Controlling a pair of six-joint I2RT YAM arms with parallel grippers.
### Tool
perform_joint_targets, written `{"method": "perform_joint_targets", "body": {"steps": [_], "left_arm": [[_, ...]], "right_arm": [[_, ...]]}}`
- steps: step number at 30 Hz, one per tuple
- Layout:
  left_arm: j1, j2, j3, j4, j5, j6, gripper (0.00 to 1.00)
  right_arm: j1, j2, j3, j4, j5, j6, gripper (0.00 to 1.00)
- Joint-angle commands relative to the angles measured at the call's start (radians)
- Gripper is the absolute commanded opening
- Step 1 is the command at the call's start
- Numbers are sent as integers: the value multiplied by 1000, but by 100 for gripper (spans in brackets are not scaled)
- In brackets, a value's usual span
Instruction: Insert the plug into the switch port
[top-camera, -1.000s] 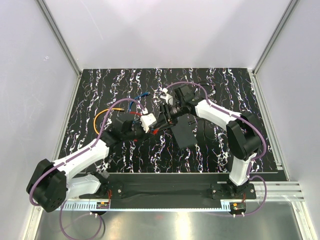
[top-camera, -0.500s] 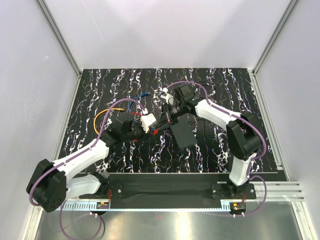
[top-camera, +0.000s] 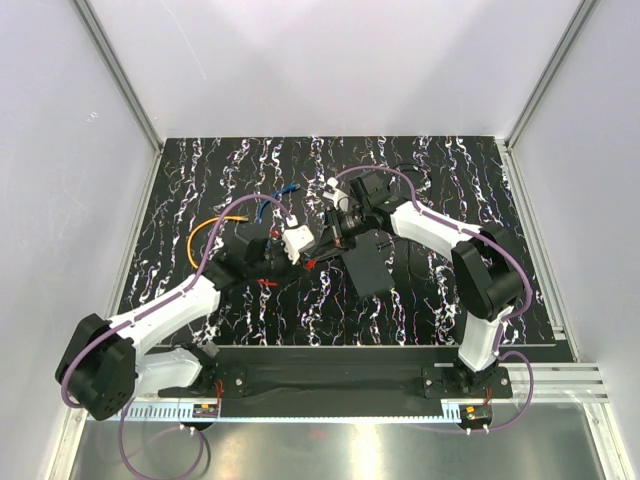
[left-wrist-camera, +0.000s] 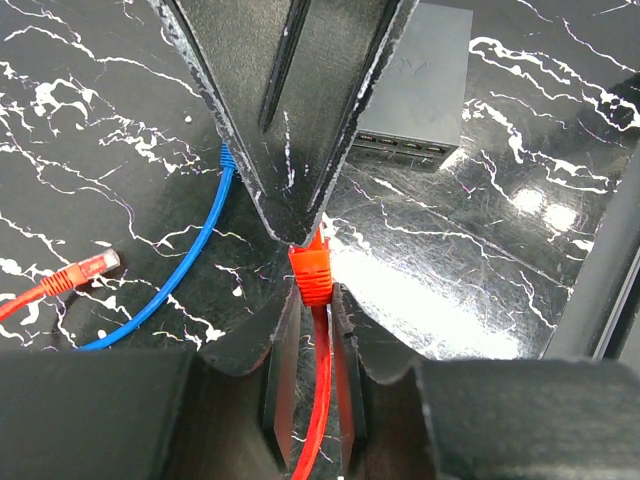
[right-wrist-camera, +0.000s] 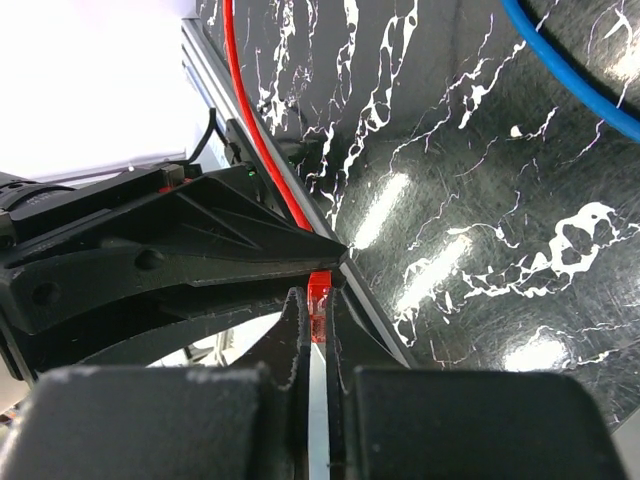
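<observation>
Walls (top-camera: 330, 60) of plain white close in three sides of the cell, with aluminium posts at the corners. Below them the table (top-camera: 180, 180) is glossy black veined with white and throws back bright patches of light. A surface that slick looks as if it would let a light box skate under a sideways push.

Both arms reach over the middle, the left arm (top-camera: 170, 310) from the near left and the right arm (top-camera: 430, 225) bent round from the near right. Just right of where they meet lies the switch (top-camera: 368, 265), flat and matte black, resting on the table with nothing holding it. Its row of ports (left-wrist-camera: 400, 142) shows to the left wrist camera. A blue cable (left-wrist-camera: 195, 255) and an orange cable (top-camera: 200, 235) trail loose to the left, and a spare red connector (left-wrist-camera: 85, 270) lies on the table.

Smallest is the plug (left-wrist-camera: 312, 275), red-booted, up off the table between the two grippers and apart from the switch. The right gripper (right-wrist-camera: 318, 305) is pinched tight on its front end. The left gripper (left-wrist-camera: 313, 310) flanks the boot and the red cord (left-wrist-camera: 318, 400) with its jaws close in, but I cannot tell whether it grips.

I judge the plug light and rigid, with a brittle latch. The cord is limp, so the hold belongs squarely on the hard body, clear of the nose.
</observation>
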Motion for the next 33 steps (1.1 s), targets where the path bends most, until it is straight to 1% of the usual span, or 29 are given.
{"method": "perform_joint_targets", "body": {"steps": [1, 2, 3, 5, 6, 7, 8, 9, 10, 12, 13, 14, 15, 16, 18, 19, 20, 22, 23, 26, 28, 30, 33], "left_arm": [[-7, 12, 53, 89, 22, -6, 22], [-5, 12, 53, 90, 20, -6, 21], [-5, 15, 53, 90, 20, -4, 15], [-5, 13, 53, 95, 18, -6, 8], [-7, 16, 52, 98, 22, -4, 0], [-5, 19, 51, 99, 18, -3, 0], [-5, 22, 53, 98, 23, 7, 0], [-5, 32, 56, 87, 23, 16, 0], [-7, 39, 68, 57, 22, 28, 0], [-5, 48, 70, 30, 11, 88, 0], [-5, 52, 67, 4, 11, 109, 0], [-5, 58, 68, -14, 17, 160, 0], [-7, 64, 70, -26, 31, 181, 0], [-7, 82, 82, -69, 41, 204, 0], [-10, 117, 102, -95, 57, 255, 0], [-12, 178, 120, -155, 63, 278, 0], [-15, 214, 177, -181, 63, 301, 0], [-15, 300, 249, -273, 57, 306, 0], [-15, 368, 280, -287, 57, 300, 0], [-21, 467, 370, -299, 41, 283, 0], [-25, 510, 421, -287, 22, 274, 0], [-33, 596, 508, -344, 8, 272, 0], [-41, 682, 576, -417, -3, 296, 0]], "right_arm": [[-2, -44, -7, 83, -61, 52, 0], [-2, -44, -12, 84, -62, 56, 0], [-5, -44, -13, 86, -62, 58, 0], [-3, -45, -17, 89, -68, 64, 0], [-5, -45, -20, 95, -73, 66, 0], [-3, -44, -21, 98, -81, 67, 0], [-6, -41, -20, 92, -81, 64, 5], [-14, -38, -17, 55, -79, 52, 32], [-28, -38, -12, 29, -79, 31, 43], [-101, -53, -21, -17, -58, -31, 65], [-130, -59, -27, -58, -56, -52, 67], [-176, -65, -24, -92, -50, -107, 67], [-198, -70, -20, -156, -26, -140, 67], [-215, -79, -17, -182, -9, -196, 67], [-256, -91, -26, -221, 43, -230, 67], [-267, -96, -30, -233, 71, -250, 65], [-278, -91, -29, -246, 108, -279, 64], [-299, -68, -11, -279, 171, -310, 61], [-305, -56, -1, -290, 195, -336, 58], [-327, -13, 22, -299, 257, -371, 55], [-335, 30, 48, -302, 296, -391, 54], [-342, 59, 68, -315, 318, -399, 52], [-350, 108, 106, -327, 341, -408, 51]]}}
